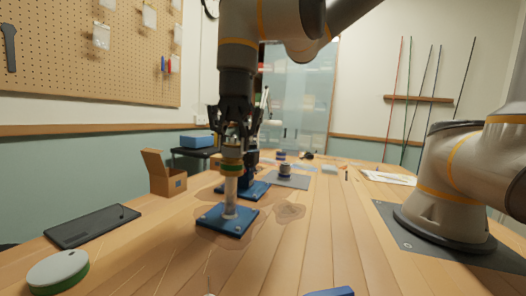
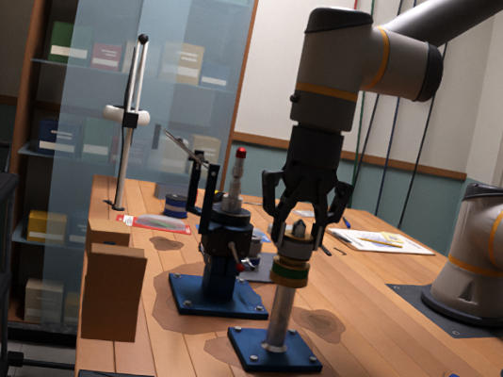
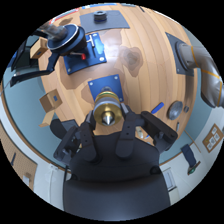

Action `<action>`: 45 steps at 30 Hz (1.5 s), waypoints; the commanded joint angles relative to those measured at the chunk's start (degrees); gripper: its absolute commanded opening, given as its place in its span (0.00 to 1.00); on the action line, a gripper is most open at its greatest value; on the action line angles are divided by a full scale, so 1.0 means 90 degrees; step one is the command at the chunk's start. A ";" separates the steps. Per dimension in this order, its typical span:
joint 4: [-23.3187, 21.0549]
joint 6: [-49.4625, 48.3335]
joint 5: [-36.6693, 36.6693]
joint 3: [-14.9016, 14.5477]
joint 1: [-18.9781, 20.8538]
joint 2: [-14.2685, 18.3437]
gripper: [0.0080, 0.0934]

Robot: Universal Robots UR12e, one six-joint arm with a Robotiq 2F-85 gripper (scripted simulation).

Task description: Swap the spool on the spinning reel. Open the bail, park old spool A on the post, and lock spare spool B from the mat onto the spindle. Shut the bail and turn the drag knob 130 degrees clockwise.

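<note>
Old spool A [image 1: 232,162] [image 2: 291,264] [image 3: 107,107], gold with a green band, sits on top of the parking post [image 1: 229,200] [image 2: 279,318], whose blue base plate is bolted to the table. The spool is still held by my gripper [image 1: 235,137] [image 2: 301,231] [image 3: 108,121], which comes straight down over it. Behind the post stands the reel [image 1: 247,172] [image 2: 226,240] [image 3: 65,41] on its own blue base, its spindle bare with a red tip and the bail arm swung up. Spare spool B [image 1: 284,171] [image 3: 99,16] rests on the grey mat further back.
An open cardboard box [image 1: 164,173] [image 2: 113,287] stands left of the reel. A black tray [image 1: 90,225] and a green-rimmed disc [image 1: 57,272] lie at the near left edge. The arm's base [image 1: 450,200] fills the right side, with papers behind it.
</note>
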 commanded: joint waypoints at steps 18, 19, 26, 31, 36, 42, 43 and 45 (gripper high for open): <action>-0.0002 0.0000 0.0000 -0.0006 0.0000 -0.0003 0.77; -0.0002 0.0000 0.0000 -0.0006 0.0000 -0.0003 0.77; 0.0001 0.0000 0.0000 -0.0007 0.0000 -0.0004 0.77; 0.0101 0.0000 0.0000 -0.0051 0.0000 -0.0063 0.77; 0.0408 0.0000 0.0000 -0.0192 0.0000 -0.0234 0.77; 0.1002 0.0000 0.0000 -0.0493 0.0000 -0.0530 0.77; 0.1113 0.0000 0.0000 -0.0553 0.0000 -0.0580 0.77; 0.1334 0.0000 0.0000 -0.0678 0.0000 -0.0675 0.77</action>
